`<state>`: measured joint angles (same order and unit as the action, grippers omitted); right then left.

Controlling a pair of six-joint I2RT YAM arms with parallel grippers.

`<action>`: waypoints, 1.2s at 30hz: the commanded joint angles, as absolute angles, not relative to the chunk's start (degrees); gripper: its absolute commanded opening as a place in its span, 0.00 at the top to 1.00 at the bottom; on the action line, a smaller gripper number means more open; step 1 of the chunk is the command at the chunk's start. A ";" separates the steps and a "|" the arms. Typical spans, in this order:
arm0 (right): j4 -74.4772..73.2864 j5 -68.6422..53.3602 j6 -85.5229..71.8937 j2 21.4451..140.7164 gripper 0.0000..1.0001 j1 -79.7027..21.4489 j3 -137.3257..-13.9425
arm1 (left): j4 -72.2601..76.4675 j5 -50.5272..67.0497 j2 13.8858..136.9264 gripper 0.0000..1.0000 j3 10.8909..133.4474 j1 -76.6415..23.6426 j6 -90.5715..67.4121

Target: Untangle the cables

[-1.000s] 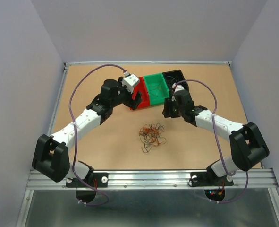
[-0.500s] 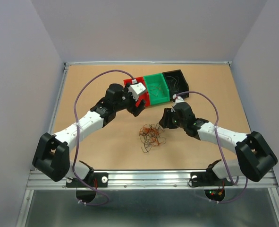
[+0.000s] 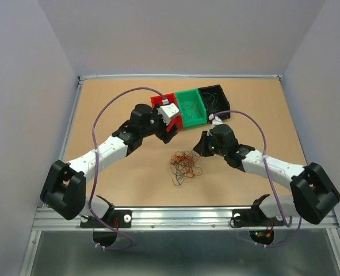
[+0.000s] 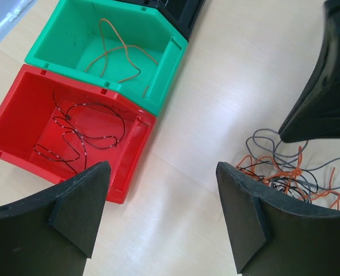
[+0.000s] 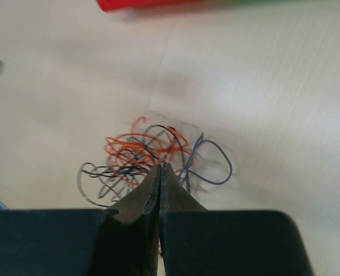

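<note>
Just beyond right tool (image 5: 160, 167), cables (image 5: 136, 145)

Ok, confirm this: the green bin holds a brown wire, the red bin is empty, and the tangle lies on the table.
Not empty: the red bin holds a thin black wire, as the left wrist view shows. The rest stands.

Three bins sit touching in a row toward the far side of the tan desk (image 3: 129, 178): red bin (image 4: 14, 109) leftmost, green bin (image 4: 72, 34) in the middle, black bin (image 3: 213, 87) rightmost.
</note>
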<state>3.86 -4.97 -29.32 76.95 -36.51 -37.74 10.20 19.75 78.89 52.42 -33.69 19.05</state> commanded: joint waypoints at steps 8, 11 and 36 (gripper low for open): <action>1.41 -10.55 -25.14 61.79 0.99 -37.09 -52.54 | 17.22 23.73 73.05 0.14 47.90 -34.01 21.44; 0.79 -11.25 -24.61 60.13 0.99 -37.18 -55.62 | 18.80 24.52 71.38 0.14 46.41 -34.01 21.97; -1.14 15.74 -18.10 73.29 0.99 -31.56 -75.66 | 23.91 21.36 69.08 0.14 42.80 -33.84 21.71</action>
<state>-1.74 11.44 -19.59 71.20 -35.18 -69.80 20.88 21.82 69.36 42.98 -33.71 21.17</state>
